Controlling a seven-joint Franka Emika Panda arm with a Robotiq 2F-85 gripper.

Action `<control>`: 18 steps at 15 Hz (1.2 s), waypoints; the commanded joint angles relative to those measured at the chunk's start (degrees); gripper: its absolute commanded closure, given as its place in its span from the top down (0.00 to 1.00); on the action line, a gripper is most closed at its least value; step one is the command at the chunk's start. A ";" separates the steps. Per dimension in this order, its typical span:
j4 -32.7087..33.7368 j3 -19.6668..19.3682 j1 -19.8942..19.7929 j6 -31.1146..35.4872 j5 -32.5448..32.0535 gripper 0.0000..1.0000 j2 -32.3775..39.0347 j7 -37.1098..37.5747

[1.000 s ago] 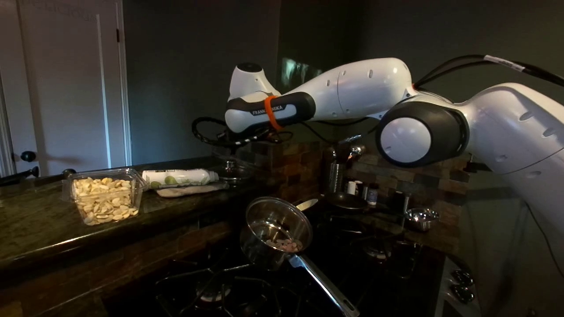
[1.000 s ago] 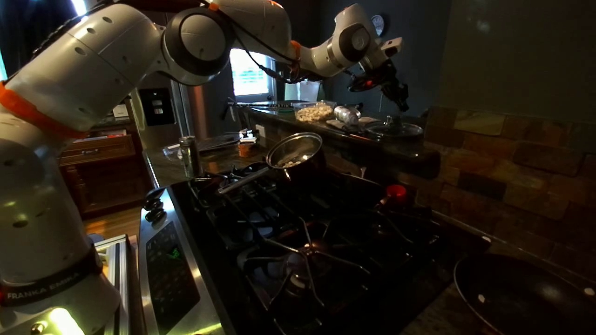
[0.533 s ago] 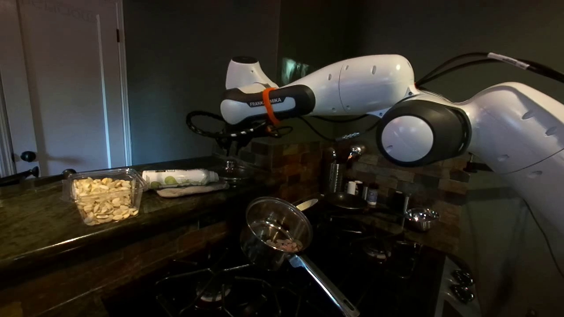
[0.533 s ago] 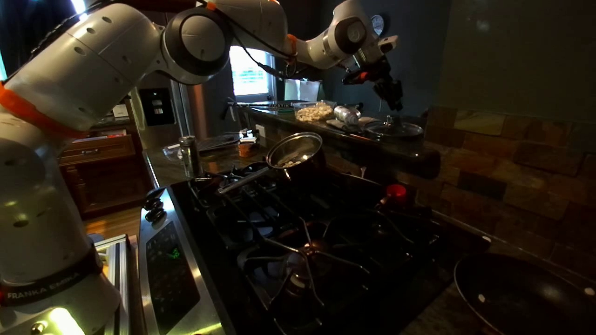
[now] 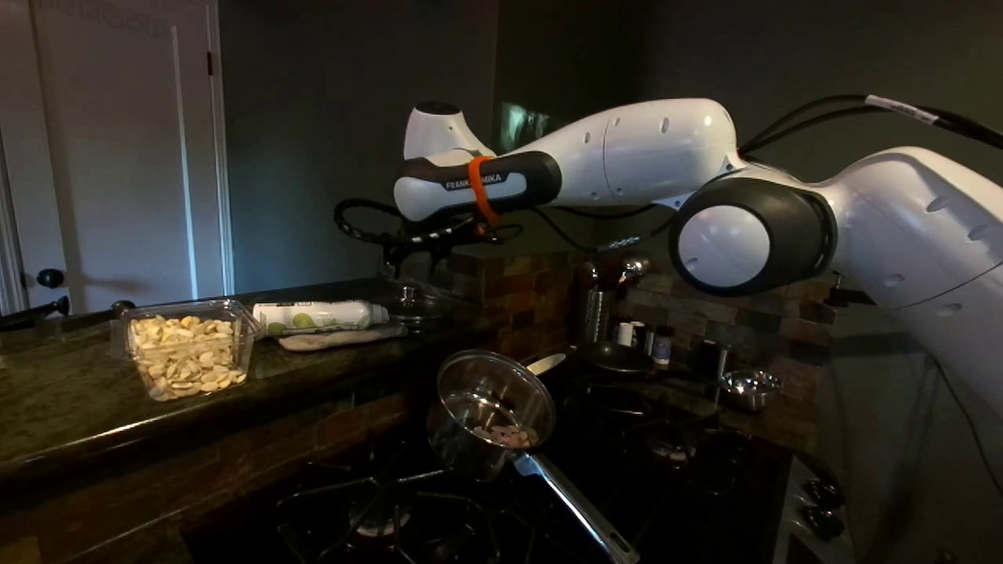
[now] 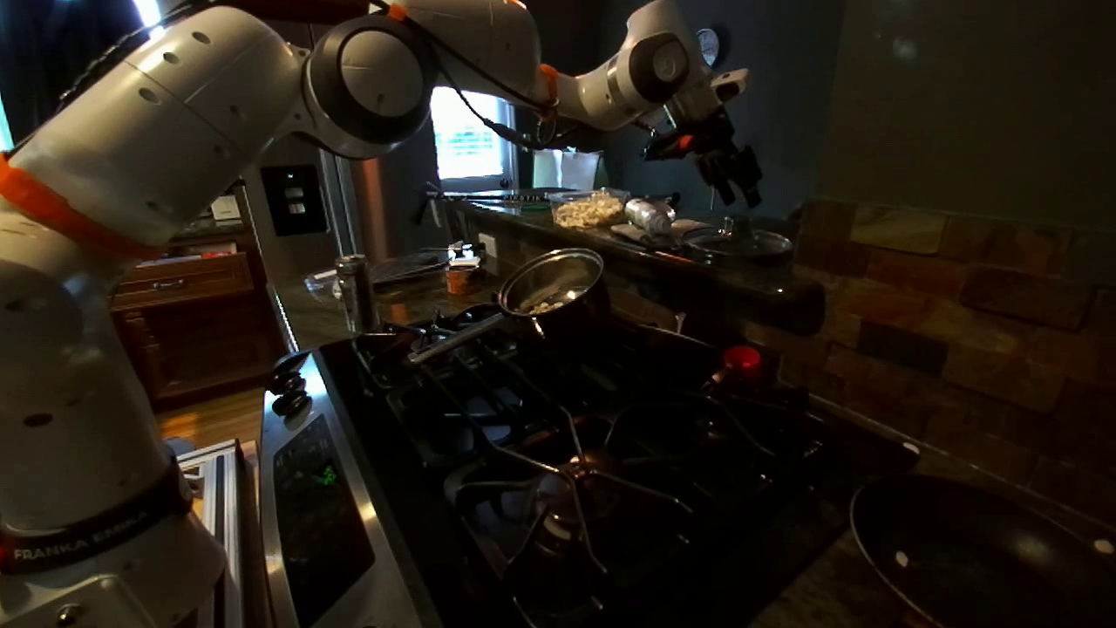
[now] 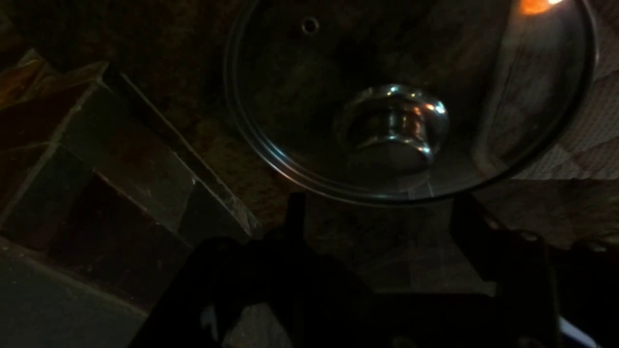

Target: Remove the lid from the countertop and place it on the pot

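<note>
Tool (image 6: 741, 202) has spread since earlier | arm (image 5: 658, 153) outstretched, pointing tool down above lid (image 7: 396, 116) | wide apart, empty

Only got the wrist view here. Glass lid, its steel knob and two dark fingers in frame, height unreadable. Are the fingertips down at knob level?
Observer: No. In both exterior views the open gripper hangs above the lid, with a gap between the fingertips and the knob.
Operator: OK. No pot in my frame. Where is it?
Observer: In both exterior views the pot is on the stove, beside the raised counter that bears the lid.
</note>
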 commanded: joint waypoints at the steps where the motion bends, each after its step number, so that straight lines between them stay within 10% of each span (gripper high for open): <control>1: 1.34 3.92 -3.44 -1.92 3.78 1.00 0.35 -8.00; 8: 0.96 5.39 -4.61 -2.58 4.37 1.00 1.24 -10.28; 18: 2.53 7.18 -4.61 -4.28 4.88 0.75 3.01 -9.12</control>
